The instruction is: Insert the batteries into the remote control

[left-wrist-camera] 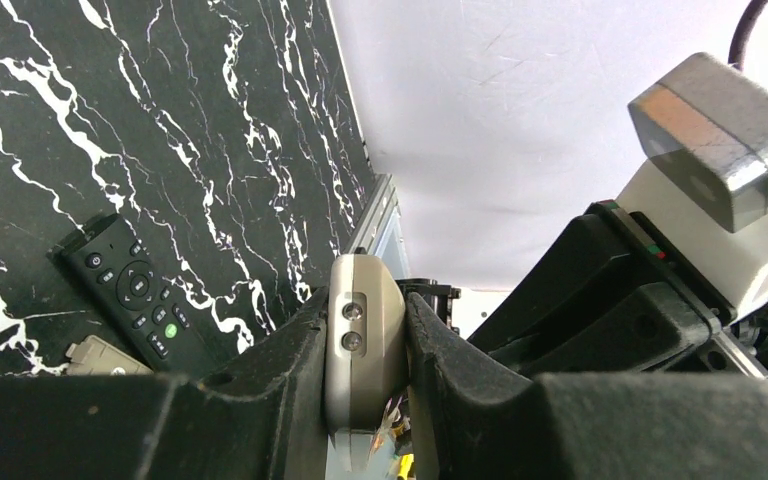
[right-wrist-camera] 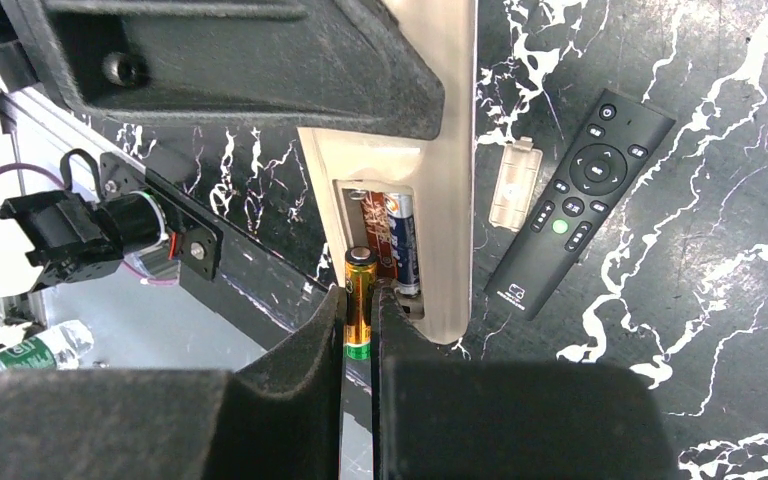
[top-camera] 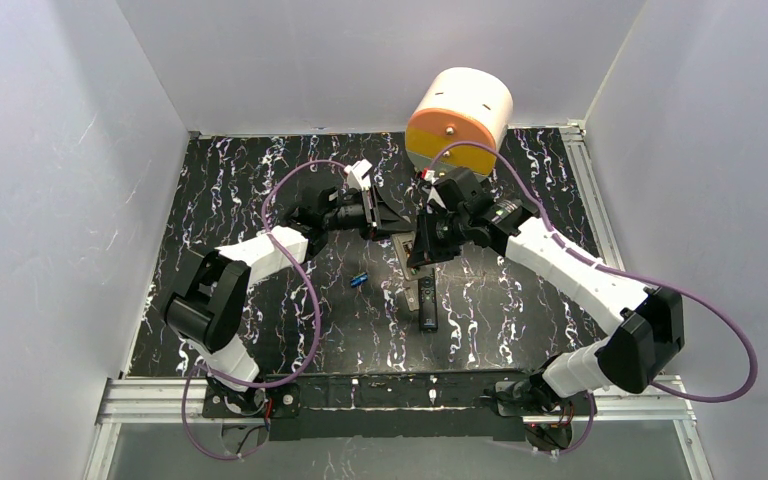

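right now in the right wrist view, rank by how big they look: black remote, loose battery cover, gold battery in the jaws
1. black remote, clearly largest
2. gold battery and battery cover: alike; the battery sits nearer the camera, so unranked

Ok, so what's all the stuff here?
remote control: one, white with tan back, held up, slot open
gold battery: one, gold and black, held near the slot
fitted batteries: two, one blue and one red, in the slot
blue battery: one, blue, on the table
black remote: one, black, on the table
battery cover: one, tan, beside the black remote
drum: one, white and orange, table's far edge
left gripper: one, black, shut on the remote control
right gripper: one, black, shut on the gold battery
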### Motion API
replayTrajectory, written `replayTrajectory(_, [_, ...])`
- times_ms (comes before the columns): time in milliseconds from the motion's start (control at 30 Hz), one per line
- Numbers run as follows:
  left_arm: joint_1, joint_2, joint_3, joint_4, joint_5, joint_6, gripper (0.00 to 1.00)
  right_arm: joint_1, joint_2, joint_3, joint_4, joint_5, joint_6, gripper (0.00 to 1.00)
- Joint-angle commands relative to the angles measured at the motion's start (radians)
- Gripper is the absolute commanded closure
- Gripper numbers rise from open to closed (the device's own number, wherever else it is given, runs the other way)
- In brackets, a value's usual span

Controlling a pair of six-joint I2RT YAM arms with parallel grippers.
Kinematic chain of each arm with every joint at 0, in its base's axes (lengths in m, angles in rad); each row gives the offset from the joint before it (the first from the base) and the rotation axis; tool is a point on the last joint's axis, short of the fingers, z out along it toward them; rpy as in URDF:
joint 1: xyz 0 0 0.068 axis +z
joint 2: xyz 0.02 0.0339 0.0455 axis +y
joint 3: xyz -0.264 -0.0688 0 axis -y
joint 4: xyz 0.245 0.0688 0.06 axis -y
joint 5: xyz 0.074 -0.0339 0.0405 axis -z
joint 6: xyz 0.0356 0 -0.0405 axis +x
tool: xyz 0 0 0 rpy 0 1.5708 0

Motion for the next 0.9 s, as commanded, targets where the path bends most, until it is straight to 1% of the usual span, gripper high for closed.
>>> replayTrajectory(0, [-0.003, -0.002, 0.002, 0.090, 0.046, -0.043, 1.00, 0.021, 0.012, 0.048, -0.034, 0.050, -0.018, 0.84])
replayTrajectory(167, [-0.003, -0.006, -0.011, 0.106, 0.064, -0.055, 1.00, 0.031, 0.014, 0.059, -0.049, 0.101, -0.021, 0.84])
replayTrajectory(533, [-0.002, -0.013, -0.032, 0.108, 0.085, -0.075, 1.00, 0.040, 0.030, 0.080, -0.052, 0.123, -0.044, 0.81])
replayTrajectory(867, [-0.013, -0.013, -0.016, 0.108, 0.090, -0.105, 1.00, 0.057, 0.053, 0.083, -0.033, 0.121, -0.044, 0.78])
